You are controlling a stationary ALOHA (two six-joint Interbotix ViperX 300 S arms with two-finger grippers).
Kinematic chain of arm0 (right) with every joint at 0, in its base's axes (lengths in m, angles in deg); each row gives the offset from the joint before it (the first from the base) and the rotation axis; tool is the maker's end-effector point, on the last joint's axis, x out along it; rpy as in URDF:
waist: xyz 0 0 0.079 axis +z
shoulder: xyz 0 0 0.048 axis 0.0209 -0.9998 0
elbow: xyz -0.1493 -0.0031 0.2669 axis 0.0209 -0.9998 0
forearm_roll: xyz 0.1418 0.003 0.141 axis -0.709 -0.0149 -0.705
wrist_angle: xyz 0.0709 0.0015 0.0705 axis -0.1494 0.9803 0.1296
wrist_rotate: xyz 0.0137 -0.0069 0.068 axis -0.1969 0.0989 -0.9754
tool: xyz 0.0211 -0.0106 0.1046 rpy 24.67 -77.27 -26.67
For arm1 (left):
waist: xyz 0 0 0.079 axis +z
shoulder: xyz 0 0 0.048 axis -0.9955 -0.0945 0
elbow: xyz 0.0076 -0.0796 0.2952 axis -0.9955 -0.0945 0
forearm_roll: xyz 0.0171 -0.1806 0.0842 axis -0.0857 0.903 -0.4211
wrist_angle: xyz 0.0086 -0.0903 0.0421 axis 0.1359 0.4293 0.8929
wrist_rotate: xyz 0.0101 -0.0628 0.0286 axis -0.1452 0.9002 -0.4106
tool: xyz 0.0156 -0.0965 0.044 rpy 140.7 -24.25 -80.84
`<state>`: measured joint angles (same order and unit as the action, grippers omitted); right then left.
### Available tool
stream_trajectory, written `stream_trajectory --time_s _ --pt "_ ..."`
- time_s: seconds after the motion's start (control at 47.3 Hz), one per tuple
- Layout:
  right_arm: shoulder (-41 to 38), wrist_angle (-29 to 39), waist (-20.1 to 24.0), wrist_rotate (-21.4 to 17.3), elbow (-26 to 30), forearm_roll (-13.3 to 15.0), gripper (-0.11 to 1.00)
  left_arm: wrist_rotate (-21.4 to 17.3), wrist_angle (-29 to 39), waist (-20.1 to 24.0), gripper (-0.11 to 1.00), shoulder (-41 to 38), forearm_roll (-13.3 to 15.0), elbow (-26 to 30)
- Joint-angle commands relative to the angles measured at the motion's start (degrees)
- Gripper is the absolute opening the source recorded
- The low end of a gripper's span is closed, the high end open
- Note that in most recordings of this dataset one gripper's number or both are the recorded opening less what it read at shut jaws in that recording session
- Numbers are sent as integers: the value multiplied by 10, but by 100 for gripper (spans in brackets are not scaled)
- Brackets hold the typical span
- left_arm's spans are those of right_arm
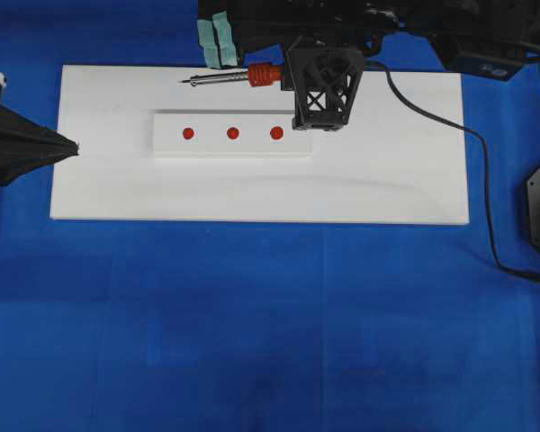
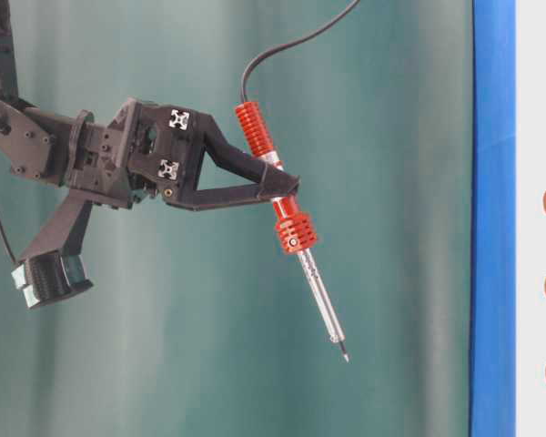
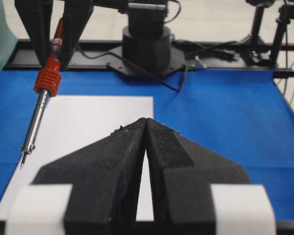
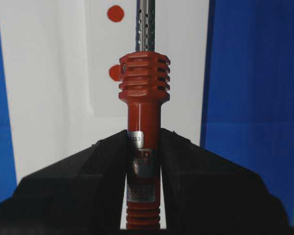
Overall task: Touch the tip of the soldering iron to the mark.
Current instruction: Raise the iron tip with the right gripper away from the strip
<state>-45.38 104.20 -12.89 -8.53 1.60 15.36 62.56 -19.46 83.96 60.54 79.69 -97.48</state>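
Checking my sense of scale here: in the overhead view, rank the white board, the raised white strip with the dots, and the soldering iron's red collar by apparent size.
1. White board, largest.
2. Raised white strip.
3. Red collar of the soldering iron, smallest, though it is held above the board, nearer the camera.

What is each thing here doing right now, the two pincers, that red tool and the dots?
Right pincer: shut on the soldering iron.
Left pincer: shut, holding nothing.
Soldering iron: held in the air, tilted.
Tip: pointing down, touching nothing.
Three red marks: untouched on the white strip.
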Motion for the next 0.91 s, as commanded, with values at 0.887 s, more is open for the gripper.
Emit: stream_trajectory --time_s 0.887 --pt "150 -30 -10 -9 -172 1 7 -1 -3 -1 2 -1 0 4"
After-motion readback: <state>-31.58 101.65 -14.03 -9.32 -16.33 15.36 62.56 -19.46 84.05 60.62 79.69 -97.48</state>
